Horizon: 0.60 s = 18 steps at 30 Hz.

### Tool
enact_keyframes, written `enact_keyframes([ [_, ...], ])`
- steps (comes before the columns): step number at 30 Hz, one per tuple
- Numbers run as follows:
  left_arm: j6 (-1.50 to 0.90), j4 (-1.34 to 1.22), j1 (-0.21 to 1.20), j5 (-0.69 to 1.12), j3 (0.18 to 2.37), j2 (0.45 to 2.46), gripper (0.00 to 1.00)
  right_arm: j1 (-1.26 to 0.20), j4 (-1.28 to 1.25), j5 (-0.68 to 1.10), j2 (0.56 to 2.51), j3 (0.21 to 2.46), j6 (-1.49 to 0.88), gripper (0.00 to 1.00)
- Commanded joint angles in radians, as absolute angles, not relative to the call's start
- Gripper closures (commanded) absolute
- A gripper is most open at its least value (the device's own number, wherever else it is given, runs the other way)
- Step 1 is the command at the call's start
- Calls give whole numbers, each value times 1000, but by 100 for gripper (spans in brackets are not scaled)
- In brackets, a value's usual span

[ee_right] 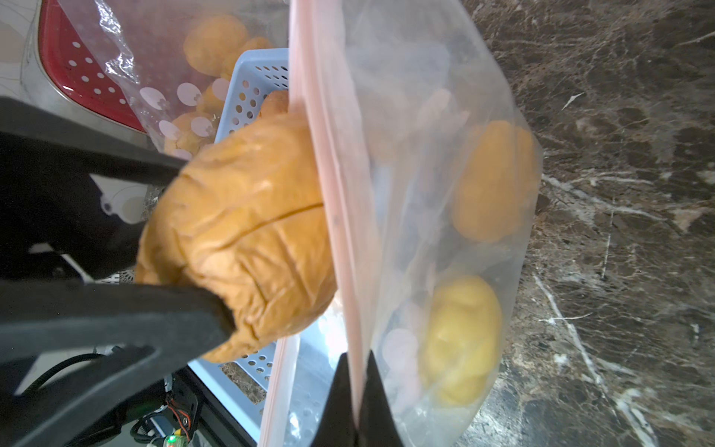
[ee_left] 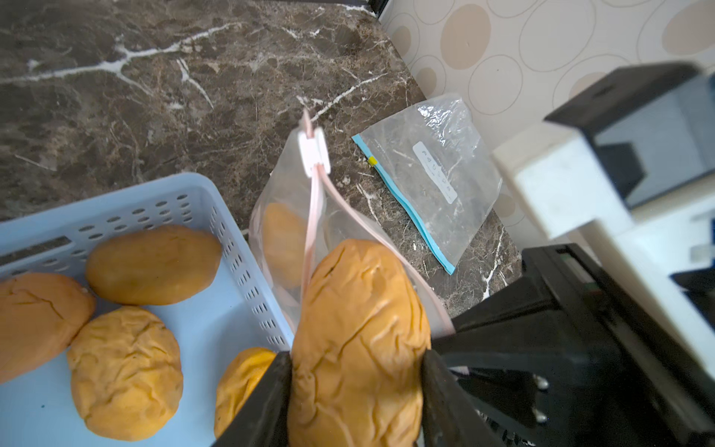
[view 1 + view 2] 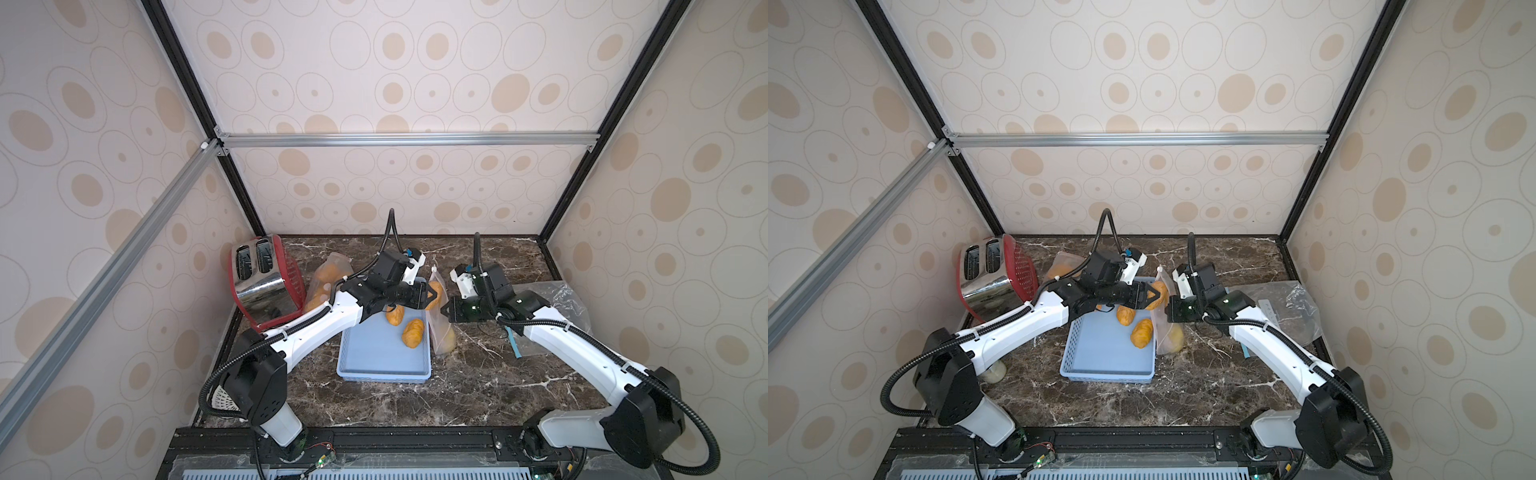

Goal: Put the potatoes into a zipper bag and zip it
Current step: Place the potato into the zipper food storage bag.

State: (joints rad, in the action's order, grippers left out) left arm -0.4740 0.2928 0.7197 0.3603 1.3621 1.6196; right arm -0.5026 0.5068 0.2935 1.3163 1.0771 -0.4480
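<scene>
Left wrist view: the left gripper (image 2: 354,367) clamps 1 wrinkled potato (image 2: 360,302) at the mouth of the bag (image 2: 278,216), between its zipper strips and not yet dropped in. The right gripper (image 1: 356,371) is pinched on the bag's rim, holding it upright just beside the basket (image 2: 232,216) near the desk's centre. Done: 2 potatoes (image 1: 495,182) lie in the bag. Left: release this one, move the 4 visible in the basket, then run the slider (image 2: 314,153) along the open zipper. A filled bag (image 3: 328,278) leans by the toaster (image 3: 262,278) near the desk's rear-left corner.
</scene>
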Motion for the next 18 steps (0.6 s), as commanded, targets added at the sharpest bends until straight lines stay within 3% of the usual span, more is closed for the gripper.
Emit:
enact_keyframes([
  [1, -414, 408, 725, 361, 1440, 1645, 50, -501, 534, 321, 1304, 1125, -453, 100],
  [18, -292, 663, 739, 275, 1603, 1763, 50, -501, 560, 325, 1328, 1172, -454, 100],
])
